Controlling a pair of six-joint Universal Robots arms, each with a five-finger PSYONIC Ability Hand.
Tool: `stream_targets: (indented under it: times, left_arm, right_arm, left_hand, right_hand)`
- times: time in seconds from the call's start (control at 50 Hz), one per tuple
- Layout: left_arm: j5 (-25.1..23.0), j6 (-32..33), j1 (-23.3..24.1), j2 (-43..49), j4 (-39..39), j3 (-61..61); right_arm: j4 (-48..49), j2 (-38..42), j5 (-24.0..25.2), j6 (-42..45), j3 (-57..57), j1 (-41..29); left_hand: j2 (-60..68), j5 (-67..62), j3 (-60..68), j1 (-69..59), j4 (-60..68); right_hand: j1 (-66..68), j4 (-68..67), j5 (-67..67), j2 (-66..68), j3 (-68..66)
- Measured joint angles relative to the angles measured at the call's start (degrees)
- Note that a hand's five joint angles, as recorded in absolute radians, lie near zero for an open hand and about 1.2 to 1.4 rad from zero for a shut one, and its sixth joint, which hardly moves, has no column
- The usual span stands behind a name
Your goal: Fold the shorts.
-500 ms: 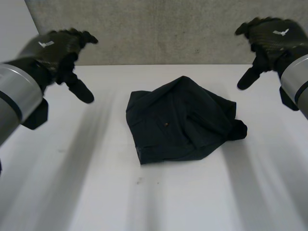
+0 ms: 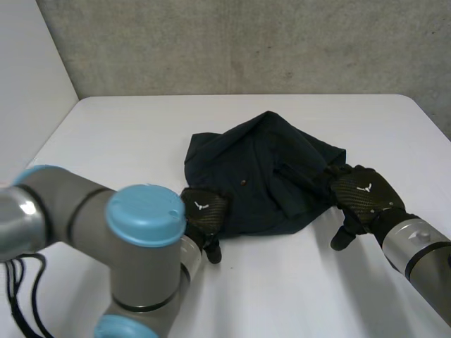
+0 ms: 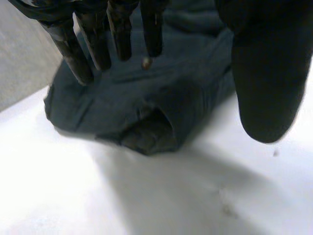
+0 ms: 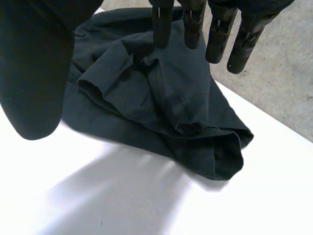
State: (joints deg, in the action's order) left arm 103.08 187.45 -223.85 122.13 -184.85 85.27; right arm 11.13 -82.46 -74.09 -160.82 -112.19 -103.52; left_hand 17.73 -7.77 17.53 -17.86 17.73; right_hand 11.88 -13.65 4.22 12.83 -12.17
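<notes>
The dark navy shorts (image 2: 261, 169) lie crumpled in a bunched heap at the middle of the white table (image 2: 127, 134). My left hand (image 2: 203, 211) hovers at the heap's near left corner, fingers straight over the cloth (image 3: 146, 93) and thumb (image 3: 266, 73) off to the side, holding nothing. At the heap's near right end my right hand (image 2: 363, 197) is low, with straight fingers (image 4: 215, 29) spread above a leg opening (image 4: 225, 152) and thumb (image 4: 39, 68) apart, empty. A small brown button (image 3: 145, 62) shows on the cloth near my left fingertips.
A grey concrete wall (image 2: 246, 42) stands behind the table's far edge. My left arm's grey elbow with its light-blue cap (image 2: 144, 215) fills the near left. Bare table lies in front of the shorts and to both sides.
Both hands have come down from high at the table's far sides to the near corners of the shorts. The shorts lie as before.
</notes>
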Motion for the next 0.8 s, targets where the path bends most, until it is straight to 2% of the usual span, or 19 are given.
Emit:
stream_targets:
  times: [0.04, 0.06, 0.1, 0.14, 0.16, 0.2, 0.42, 0.5, 0.54, 0.58, 0.62, 0.68, 0.72, 0.76, 0.8]
  left_arm:
    - [1.19, 0.16, 0.20, 2.43, 0.05, -1.87]
    - [2.12, 0.29, 0.28, 4.14, 0.13, -3.29]
    - [3.31, 0.56, 0.30, 6.13, 0.20, -5.18]
    - [4.69, 1.22, 0.22, 8.26, 0.24, -7.31]
    - [5.19, 1.62, 0.12, 9.00, 0.22, -8.11]
    - [6.03, 2.67, -0.38, 10.25, 0.14, -9.50]
    - [7.85, 5.41, -7.88, 8.94, -2.48, -9.86]
    - [9.23, 5.68, -14.34, 3.92, -5.15, -9.26]
    - [9.41, 5.81, -15.57, 3.00, -5.68, -9.25]
    - [10.03, 7.00, -21.70, -1.31, -8.55, -9.72]
    - [10.08, 7.69, -23.79, -2.60, -9.61, -10.02]
    - [10.27, 10.67, -28.04, -4.72, -12.78, -11.41]
    - [10.54, 14.93, -31.67, -5.90, -16.63, -13.42]
    - [10.60, 16.04, -32.35, -6.03, -17.58, -13.97]
    - [10.77, 20.31, -33.98, -5.97, -21.32, -16.33]
  right_arm:
    - [0.15, 0.04, -0.10, 0.00, -0.21, 0.05]
    - [0.18, 0.07, -0.17, 0.00, -0.30, 0.02]
    - [0.19, 0.12, -0.25, 0.03, -0.37, -0.04]
    - [0.18, 0.16, -0.33, 0.15, -0.52, -0.20]
    - [0.18, 0.19, -0.33, 0.21, -0.61, -0.27]
    - [0.20, 0.24, -0.36, 0.36, -0.80, -0.40]
    - [1.35, 0.47, -0.41, 0.57, -1.65, -0.80]
    - [1.52, 0.47, -0.39, 0.54, -1.87, -0.91]
    - [1.52, 0.47, -0.38, 0.54, -1.89, -0.93]
    - [1.55, 0.47, -0.39, 0.55, -1.98, -1.00]
    - [1.55, 0.46, -0.39, 0.56, -1.99, -1.03]
    - [1.59, 0.50, -0.40, 0.58, -2.00, -1.06]
    - [1.64, 0.57, -0.42, 0.59, -2.00, -1.05]
    - [1.70, 0.66, -0.42, 0.59, -2.00, -1.05]
    - [1.78, 0.85, -0.46, 0.60, -2.00, -1.04]
  left_hand:
    - [2.85, -2.96, 2.88, -3.56, 2.98]
    - [13.95, -13.82, 13.97, -15.98, 14.01]
    - [19.97, -18.93, 19.20, -21.33, 19.18]
    - [34.16, -32.62, 33.07, -34.97, 33.15]
    - [45.19, -43.66, 45.06, -44.67, 44.60]
    - [49.46, -48.05, 49.32, -46.26, 49.42]
    - [50.40, -48.39, 50.51, -46.26, 51.19]
    - [50.40, -48.39, 50.52, -46.26, 51.20]
    - [50.40, -48.39, 50.52, -46.26, 51.20]
    - [50.40, -48.39, 50.52, -46.26, 51.20]
    - [50.40, -48.39, 50.52, -46.26, 51.20]
    - [50.54, -48.39, 50.58, -46.34, 51.21]
    - [50.63, -48.39, 50.58, -46.45, 51.21]
    - [50.63, -48.40, 50.58, -46.51, 51.21]
    - [50.63, -48.86, 50.59, -46.51, 51.21]
  right_hand:
    - [0.00, 0.00, 0.00, 0.00, 0.00]
    - [0.00, 0.00, 0.00, 0.00, 0.00]
    - [0.00, 0.00, 0.00, 0.00, 0.00]
    - [0.00, 0.00, 0.00, 0.00, 0.00]
    - [0.00, 0.00, 0.00, 0.00, 0.00]
    - [0.00, 0.00, 0.00, 0.00, 0.00]
    - [0.00, 0.00, 0.00, 0.00, 0.00]
    - [0.00, 0.00, 0.00, 0.00, 0.00]
    - [0.00, 0.00, 0.00, 0.00, 0.00]
    - [0.00, 0.00, 0.00, 0.00, 0.00]
    - [0.00, 0.00, 0.00, 0.00, 0.00]
    - [0.00, 0.00, 0.00, 0.00, 0.00]
    - [0.00, 0.00, 0.00, 0.00, 0.00]
    - [0.00, 0.00, 0.00, 0.00, 0.00]
    - [0.00, 0.00, 0.00, 0.00, 0.00]
